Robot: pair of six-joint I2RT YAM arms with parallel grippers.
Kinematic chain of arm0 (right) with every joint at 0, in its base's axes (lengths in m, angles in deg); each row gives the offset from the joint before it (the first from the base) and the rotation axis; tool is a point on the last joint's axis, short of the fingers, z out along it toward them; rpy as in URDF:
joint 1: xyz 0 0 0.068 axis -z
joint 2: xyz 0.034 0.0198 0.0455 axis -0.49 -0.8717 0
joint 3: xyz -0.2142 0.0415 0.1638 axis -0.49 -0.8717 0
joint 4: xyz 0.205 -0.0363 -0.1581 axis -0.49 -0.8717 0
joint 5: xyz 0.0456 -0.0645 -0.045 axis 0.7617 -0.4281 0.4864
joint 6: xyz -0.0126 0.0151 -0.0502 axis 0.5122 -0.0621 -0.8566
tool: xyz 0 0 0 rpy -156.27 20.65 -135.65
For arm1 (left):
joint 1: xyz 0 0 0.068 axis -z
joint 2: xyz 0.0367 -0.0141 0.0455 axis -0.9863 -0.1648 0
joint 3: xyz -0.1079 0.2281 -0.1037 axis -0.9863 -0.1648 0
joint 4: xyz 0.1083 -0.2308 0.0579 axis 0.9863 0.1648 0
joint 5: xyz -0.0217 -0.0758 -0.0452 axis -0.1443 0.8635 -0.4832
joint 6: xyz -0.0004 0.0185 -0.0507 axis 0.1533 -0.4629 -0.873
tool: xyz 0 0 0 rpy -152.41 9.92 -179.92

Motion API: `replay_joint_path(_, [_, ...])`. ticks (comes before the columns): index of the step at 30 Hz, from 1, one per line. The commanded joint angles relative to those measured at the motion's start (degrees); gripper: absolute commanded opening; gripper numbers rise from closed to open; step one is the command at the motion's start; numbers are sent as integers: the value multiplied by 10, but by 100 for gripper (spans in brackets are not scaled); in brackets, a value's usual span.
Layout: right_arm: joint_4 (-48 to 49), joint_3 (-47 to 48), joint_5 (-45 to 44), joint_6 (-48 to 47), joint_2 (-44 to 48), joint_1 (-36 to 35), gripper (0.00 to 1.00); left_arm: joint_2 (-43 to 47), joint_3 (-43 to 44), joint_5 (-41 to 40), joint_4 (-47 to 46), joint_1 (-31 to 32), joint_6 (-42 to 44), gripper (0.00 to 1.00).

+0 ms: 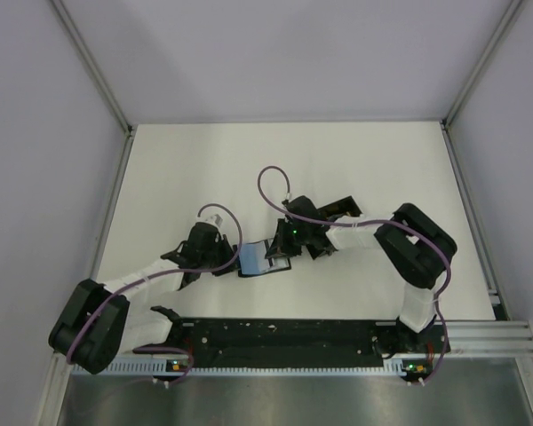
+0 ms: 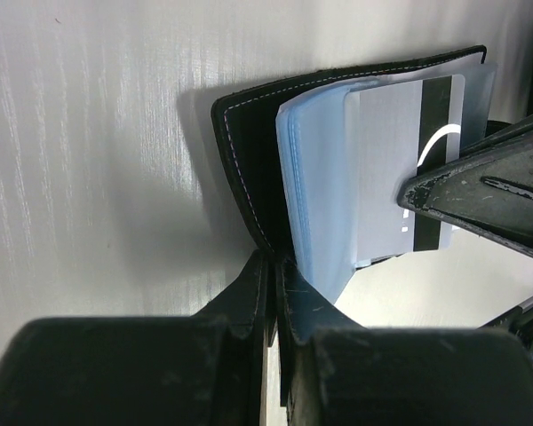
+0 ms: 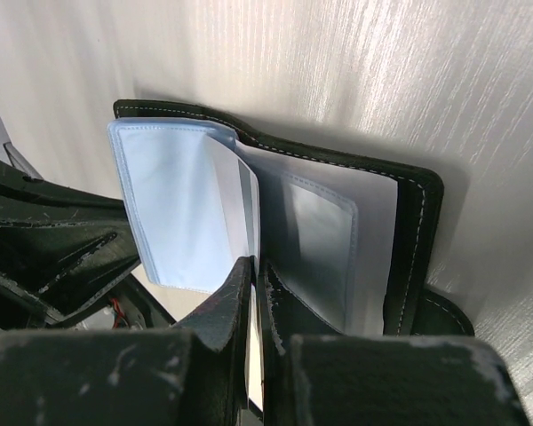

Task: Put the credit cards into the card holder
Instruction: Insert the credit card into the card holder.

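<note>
The left arm (image 1: 147,282) is reaching out from its base in the near left corner toward the middle of the table (image 1: 204,169). It is lying low and bending at the elbow. The right arm (image 1: 416,241) is going up from its base on the right, folding at a big elbow, and pointing left. The two grippers are meeting nose to nose near the middle of the table.

The card holder (image 1: 256,260) is lying right between them on the table. It is open like a little book. Its black cover has pale stitches along the edge.

The left gripper (image 2: 273,266) is squeezing almost all the way closed. It is pinching the near edge of the black cover, so only a thin crack is showing between its fingers.

The right gripper (image 3: 253,271) is squeezing tight too. It is pinching a thin credit card (image 2: 386,160), which is pale grey with a dark stripe down one side.

Inside the card holder there is a bunch of clear pockets (image 3: 173,209), fanning up like pages. The card is sitting among these pockets, with part of it sticking out toward the right gripper. I cannot tell how deep in a pocket it is.

A black thing (image 1: 342,209) is lying just behind the right gripper. It is too small to tell what it is.
</note>
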Motion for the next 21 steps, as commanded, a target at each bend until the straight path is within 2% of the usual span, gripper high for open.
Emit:
replay_joint_path(1, [-4,6,-12,-8,-31,-7,0,-19,5,-4,0,2,12,0])
replay_joint_path(6, [-29,17,-8,-1,-38,-30,0,-22,5,-5,-7,1,5,0])
replay_joint_path(13, [-38,10,-72,2,-20,-15,0,-19,5,-7,-1,2,5,0])
replay_joint_path(21, [-55,27,4,-6,-38,-44,1,-18,0,-10,-9,2,-2,0])
